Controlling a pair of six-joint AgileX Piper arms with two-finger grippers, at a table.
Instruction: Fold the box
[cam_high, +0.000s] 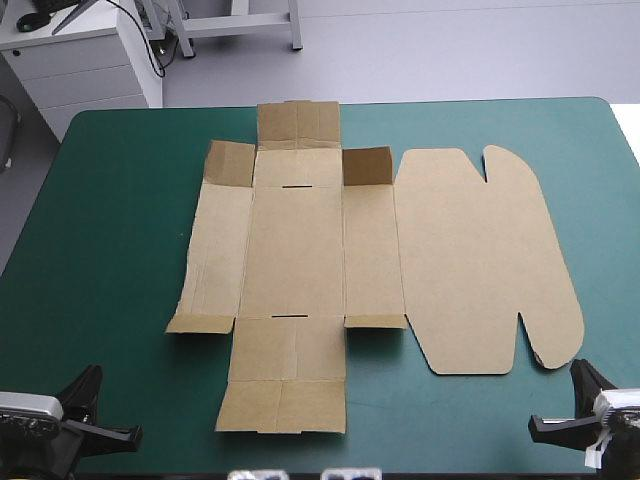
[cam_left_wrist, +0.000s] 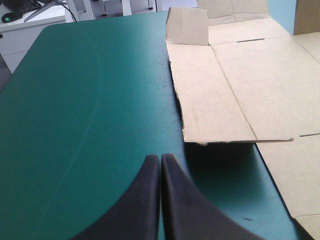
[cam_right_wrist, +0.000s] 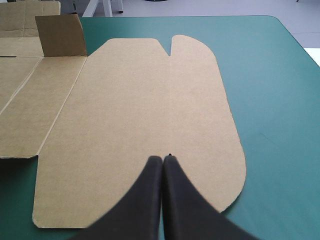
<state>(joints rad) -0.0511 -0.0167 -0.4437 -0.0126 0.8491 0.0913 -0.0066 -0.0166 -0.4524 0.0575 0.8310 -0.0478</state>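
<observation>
One box (cam_high: 300, 240), two claws (cam_left_wrist: 160, 158) (cam_right_wrist: 163, 159)

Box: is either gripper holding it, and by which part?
Nothing is held. The box lies flat on the teal-green cover. The left gripper is shut, empty, near its left panel; the right gripper is shut, empty, by the lid panel's near corner.

Left of the box (cam_high: 300, 250) the desk (cam_high: 110, 250) is bare teal-green cover, a broad band open from near edge to far edge. Right of the box the bare strip is narrower. Most of the box lies flat and low. Only the left corner flap (cam_high: 230, 163), the right corner flap (cam_high: 367, 165) and the middle flap between them, at its far side, stand up as obstacles. The left tool (cam_left_wrist: 160, 157), fingers pressed together, has bare cover ahead, off the box's near left corner. The right tool (cam_right_wrist: 163, 159), likewise closed, faces the flat lid panel (cam_right_wrist: 145, 110).
</observation>
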